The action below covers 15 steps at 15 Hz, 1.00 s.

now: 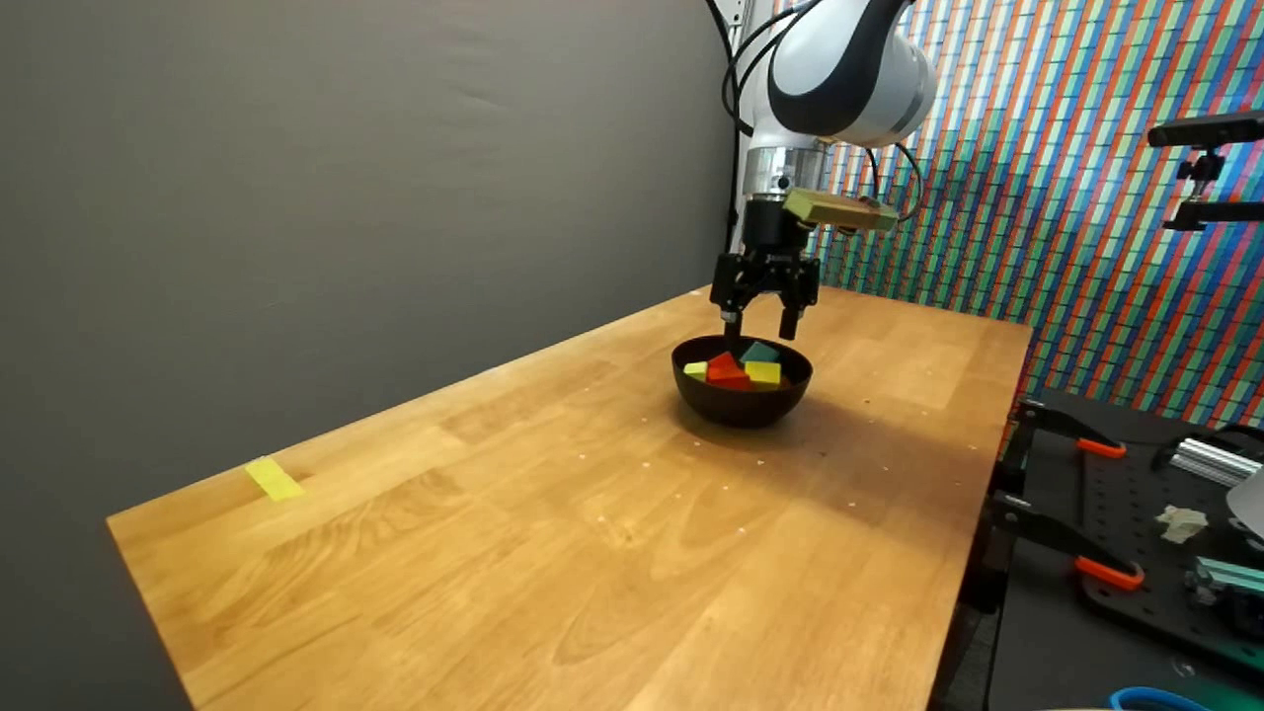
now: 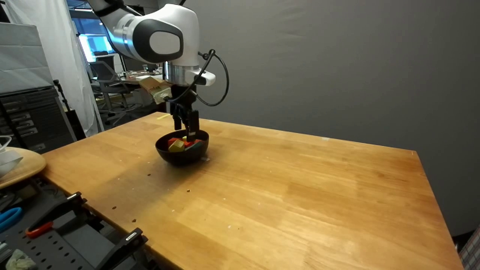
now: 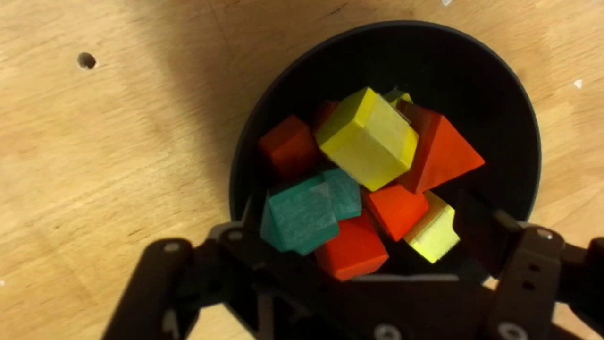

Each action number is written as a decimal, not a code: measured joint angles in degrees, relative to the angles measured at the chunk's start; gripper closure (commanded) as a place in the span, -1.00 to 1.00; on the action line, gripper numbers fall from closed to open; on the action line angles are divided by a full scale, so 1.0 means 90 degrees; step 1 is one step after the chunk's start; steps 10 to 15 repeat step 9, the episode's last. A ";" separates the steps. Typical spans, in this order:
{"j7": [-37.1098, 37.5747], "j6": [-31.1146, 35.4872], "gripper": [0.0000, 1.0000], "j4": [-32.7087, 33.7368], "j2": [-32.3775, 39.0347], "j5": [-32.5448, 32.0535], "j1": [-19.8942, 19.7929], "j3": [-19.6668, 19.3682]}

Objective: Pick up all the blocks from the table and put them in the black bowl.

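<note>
Inside the black bowl (image 1: 741, 407), blocks (image 3: 351, 248) in red, yellow and green lie heaped at odd angles. A yellow block (image 3: 367, 141) tilts over its neighbours, a red wedge (image 3: 443, 158) is just beside it, and two green blocks (image 3: 302, 217) sit close together near the rim. Over the heap, at the end of a white arm (image 1: 815, 49), hangs the tool (image 1: 760, 340), its jaws parted wide and gripping nothing; whether a fingertip touches a block or the bowl, I cannot tell. The bowl stands upright on the bench (image 1: 494, 553), well in from its edges. Pale planks make up the bench top, dotted with white flecks (image 3: 578, 84) and a few round holes (image 3: 86, 60). A strip of yellow tape (image 1: 275, 478) sticks near one corner, on the side that runs along a plain grey wall (image 1: 395, 197). By the opposite long edge are clamps (image 2: 120, 249) and a dark perforated plate (image 2: 48, 251). Beyond one short edge rises a backdrop (image 1: 1116, 296) of small coloured rectangles; towards the other are a white curtain (image 2: 60, 45), a drawer cabinet (image 2: 37, 116) and an office chair (image 2: 104, 72). Pale markings (image 2: 134, 235) on a clamp are too small to read.
</note>
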 measured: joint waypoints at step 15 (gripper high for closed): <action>-0.0011 0.1332 -1.00 -0.1461 -0.2816 0.0770 0.0121 0.0225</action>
